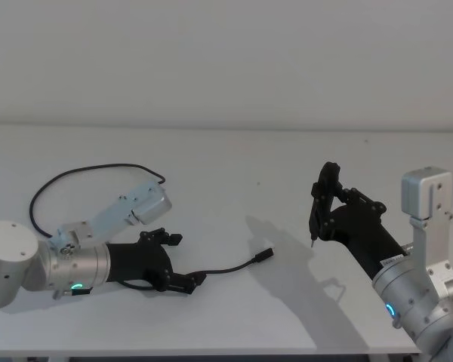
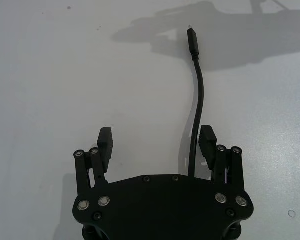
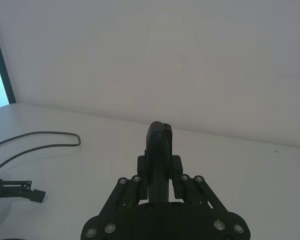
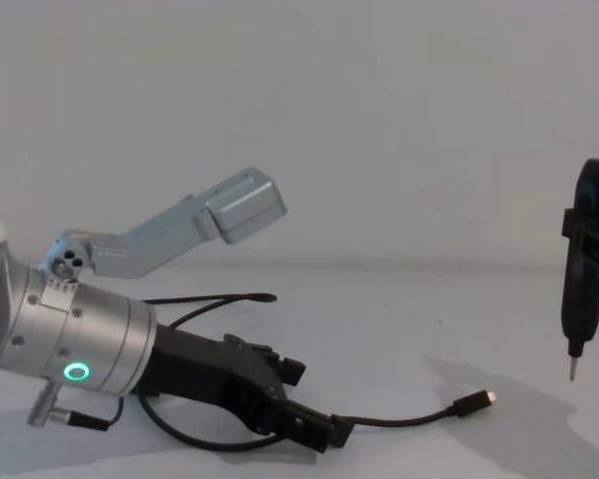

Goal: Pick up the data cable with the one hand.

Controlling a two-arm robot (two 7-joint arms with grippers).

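**Left gripper spread over the data cable, right gripper holding a tool**

Head view: the left gripper [image 1: 183,262] lies low over the white table [image 1: 226,151] at the near left. Its fingers are spread apart and clamp nothing. The data cable [image 1: 234,267] comes out from beside the nearer finger and runs right to a plug with a silver tip. Behind the arm, the rest of the cable curves in a wide loop across the left of the table. On the right, the right gripper [image 1: 331,213] is raised off the table and closed around a narrow black tool [image 1: 320,202], which stands upright with its thin metal tip pointing down.

Left wrist view: the left gripper [image 2: 156,135] has both pads apart, and the data cable [image 2: 196,95] passes between them. The cable lies close to one pad and well apart from the other, and it is not pinched. Beyond the fingers it bends across the table [image 2: 55,75] and ends in the plug.

Right wrist view: the right gripper [image 3: 159,172] is clenched on the narrow black tool [image 3: 159,145], with a finger pressed against each side. Part of the data cable [image 3: 65,134] loops over the table [image 3: 240,160] farther off.

Chest view: the left gripper [image 4: 309,404] slants down to the table [image 4: 399,309], fingers parted. The data cable [image 4: 399,419] trails from its lower finger to the plug. A green ring [image 4: 77,373] glows on the arm. The narrow black tool [image 4: 582,269] hangs upright at the right edge, with its tip above the table.
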